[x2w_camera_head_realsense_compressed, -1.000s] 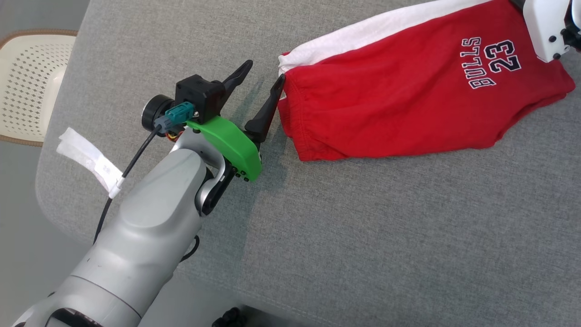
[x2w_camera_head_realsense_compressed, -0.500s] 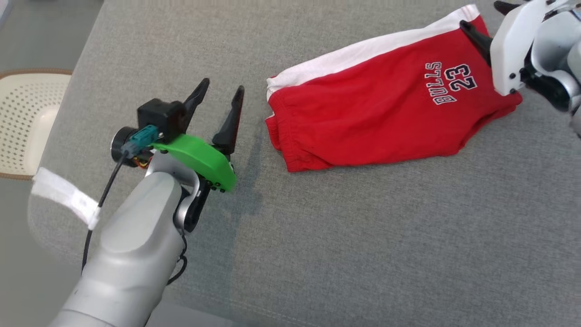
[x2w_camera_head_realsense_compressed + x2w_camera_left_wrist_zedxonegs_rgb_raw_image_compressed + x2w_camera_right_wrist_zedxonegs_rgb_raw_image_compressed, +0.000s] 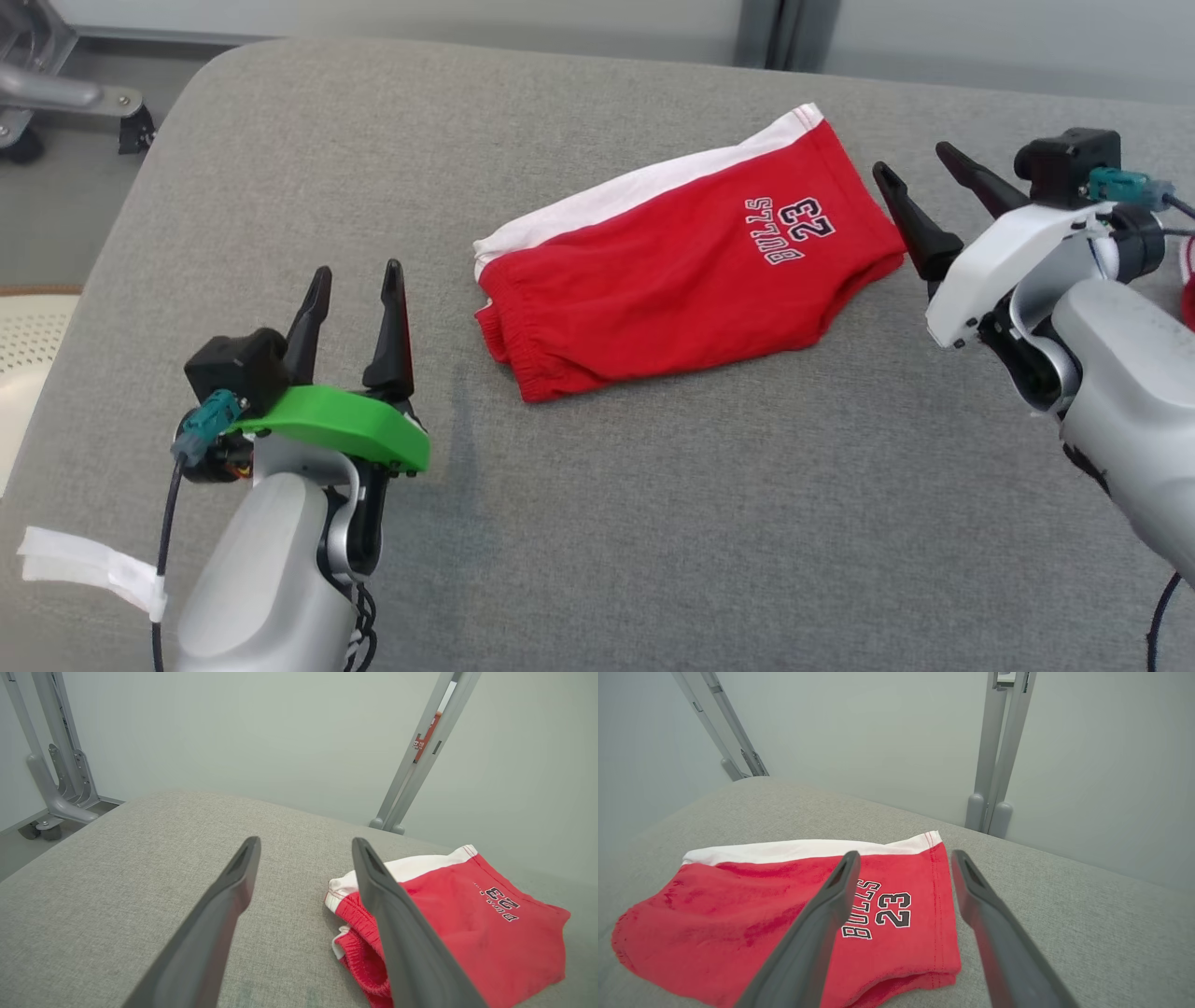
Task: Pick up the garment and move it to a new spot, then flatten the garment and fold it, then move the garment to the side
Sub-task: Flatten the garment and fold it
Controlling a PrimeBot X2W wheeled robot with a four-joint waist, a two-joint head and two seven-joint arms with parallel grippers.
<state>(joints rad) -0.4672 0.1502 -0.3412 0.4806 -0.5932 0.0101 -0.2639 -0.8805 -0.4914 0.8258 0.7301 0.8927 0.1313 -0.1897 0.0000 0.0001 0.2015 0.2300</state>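
Mid grey fabric bench (image 3: pixel 653 523): folded red-and-white cotton shorts (image 3: pixel 681 271), lying flat. Over bench's left part: left tool (image 3: pixel 357 273); over bench's right part: right tool (image 3: pixel 910 159); both spread wide, empty. Fold judged done. Next: regrasp shorts' edge, shift toward bench side.

Left wrist view: left gripper (image 3: pixel 306 842) finger (image 3: pixel 397 933) hides part of garment (image 3: pixel 472 938) waistband. Post label (image 3: pixel 423 742) too small to read. Head view: red item (image 3: pixel 1187 285) at grey pad (image 3: pixel 653 523) right edge, cut off, unidentifiable.
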